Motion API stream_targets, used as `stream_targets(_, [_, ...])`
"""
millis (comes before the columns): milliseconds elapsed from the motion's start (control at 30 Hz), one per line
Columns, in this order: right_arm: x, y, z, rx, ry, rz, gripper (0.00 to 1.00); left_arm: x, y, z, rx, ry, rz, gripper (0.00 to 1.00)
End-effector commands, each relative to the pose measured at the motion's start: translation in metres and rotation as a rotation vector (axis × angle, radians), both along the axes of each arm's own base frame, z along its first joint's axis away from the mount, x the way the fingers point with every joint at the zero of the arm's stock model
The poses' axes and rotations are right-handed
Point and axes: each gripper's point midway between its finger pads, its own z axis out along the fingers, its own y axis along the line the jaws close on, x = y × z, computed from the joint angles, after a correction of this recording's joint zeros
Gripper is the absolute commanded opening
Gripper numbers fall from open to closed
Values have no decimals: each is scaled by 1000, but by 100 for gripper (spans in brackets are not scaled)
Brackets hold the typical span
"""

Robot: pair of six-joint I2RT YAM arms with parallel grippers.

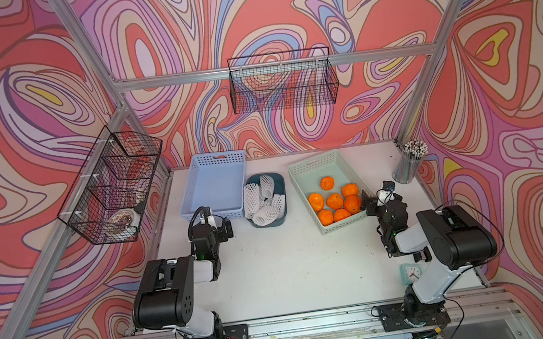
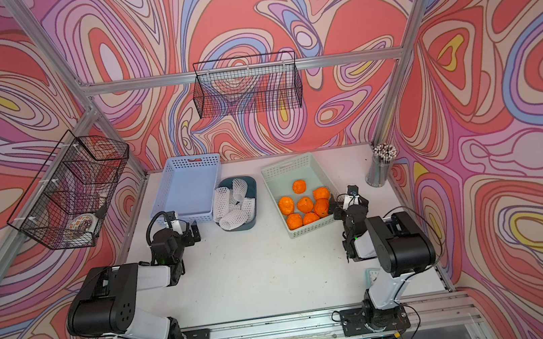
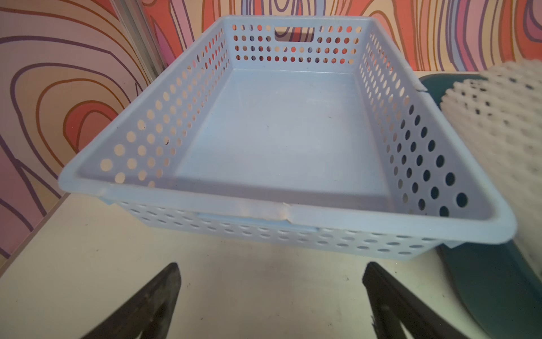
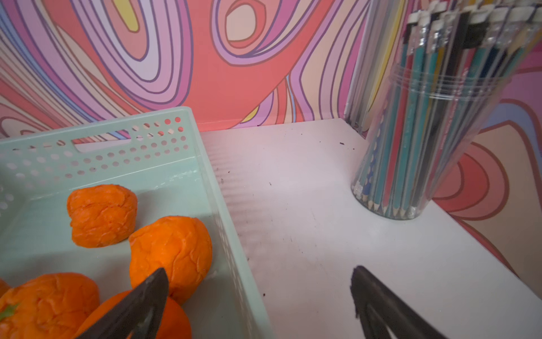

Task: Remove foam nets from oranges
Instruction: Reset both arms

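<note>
"So, which of your arms is nearer a netted orange?" the operator asks.

"Neither, as far as I can see. The oranges [image 1: 334, 200] lie bare in the green basket [image 1: 311, 163]. I count seven in both top views, and none shows any white mesh. My right gripper [image 4: 259, 270] stands spread wide and empty, straddling that basket's right-hand wall. One finger hangs over the fruit inside, the other over the bare table [image 1: 293, 269] outside, toward the pencil jar [image 4: 425, 146]."

"And the foam nets?"

"The foam nets [image 1: 265, 213] are piled in the dark teal bin [image 1: 278, 180], between the green basket and the blue basket [image 3: 322, 218]. They lie every which way, some tubes flat, one or two propped more upright, so they share no long axis. My left gripper [image 3: 271, 265] is the nearer one. It too is parted wide and holds nothing, and it faces the short end of the blue basket, which is empty inside. The bin sits just off to the right of those jaws."

"What's left, then?"

"I judge the job done. Nothing wrapped lies ahead of either pair of jaws. I can't rule out an orange hidden under another, but I see no sign of one."
</note>
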Motion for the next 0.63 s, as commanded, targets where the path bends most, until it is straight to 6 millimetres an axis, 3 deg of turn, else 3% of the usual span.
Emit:
stream_targets(0, [9, -13, -3, 13, 33, -73, 98, 3, 13, 10, 4, -35, 78, 100])
stream_targets(600, [13, -12, -7, 8, 63, -70, 98, 5, 16, 10, 7, -25, 99, 100])
